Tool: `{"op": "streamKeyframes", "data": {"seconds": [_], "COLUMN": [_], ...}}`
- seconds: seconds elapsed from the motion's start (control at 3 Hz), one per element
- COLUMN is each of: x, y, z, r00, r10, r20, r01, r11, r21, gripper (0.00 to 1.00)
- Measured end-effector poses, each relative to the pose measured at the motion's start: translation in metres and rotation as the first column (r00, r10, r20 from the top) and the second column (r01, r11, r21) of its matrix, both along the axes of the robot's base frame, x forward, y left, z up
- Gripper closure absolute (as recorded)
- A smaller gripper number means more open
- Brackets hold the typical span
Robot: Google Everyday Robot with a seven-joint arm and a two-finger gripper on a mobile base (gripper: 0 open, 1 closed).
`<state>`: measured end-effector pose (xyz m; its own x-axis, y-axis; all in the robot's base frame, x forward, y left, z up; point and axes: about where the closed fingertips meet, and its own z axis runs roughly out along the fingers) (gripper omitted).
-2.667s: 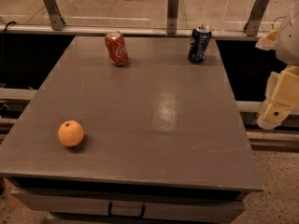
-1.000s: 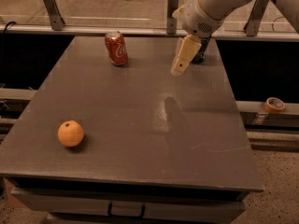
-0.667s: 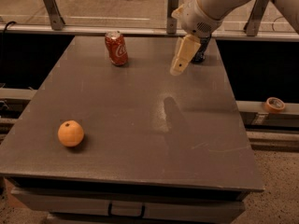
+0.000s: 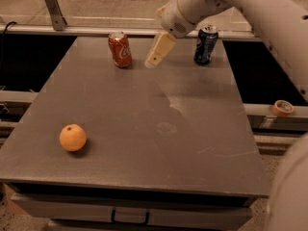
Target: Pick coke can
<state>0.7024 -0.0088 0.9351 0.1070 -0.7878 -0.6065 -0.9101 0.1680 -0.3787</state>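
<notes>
The coke can (image 4: 120, 49), red with white script and a silver top, stands upright near the far edge of the grey table (image 4: 144, 129), left of centre. My gripper (image 4: 159, 52) hangs from the white arm just right of the can, a short gap away and above the table. Its cream-coloured fingers point down and to the left.
A dark blue can (image 4: 205, 44) stands at the far right of the table, behind the arm. An orange fruit (image 4: 72, 137) lies near the front left. A roll of tape (image 4: 282, 108) sits on the rail off the table's right side. A metal rail runs along the far edge.
The arm has swung in from the right side over the table, and the gripper has moved left from in front of the blue can to beside the coke can.
</notes>
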Motion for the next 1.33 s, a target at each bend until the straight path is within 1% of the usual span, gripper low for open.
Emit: {"op": "streamKeyframes", "data": {"seconds": [0.33, 0.67, 1.0, 1.33], "x": [0.027, 0.041, 0.053, 0.063], "y": [0.05, 0.091, 0.104, 0.11], "z": [-0.003, -0.006, -0.02, -0.048], "r00": [0.9989, 0.996, 0.9924, 0.9818], "r10": [0.03, 0.041, -0.02, -0.064], "r20": [-0.038, -0.08, -0.121, -0.179], "r01": [-0.024, -0.021, 0.056, 0.124], "r11": [0.99, 0.972, 0.953, 0.93], "r21": [0.136, 0.236, 0.299, 0.347], "gripper": [0.0, 0.0, 0.0, 0.0]}}
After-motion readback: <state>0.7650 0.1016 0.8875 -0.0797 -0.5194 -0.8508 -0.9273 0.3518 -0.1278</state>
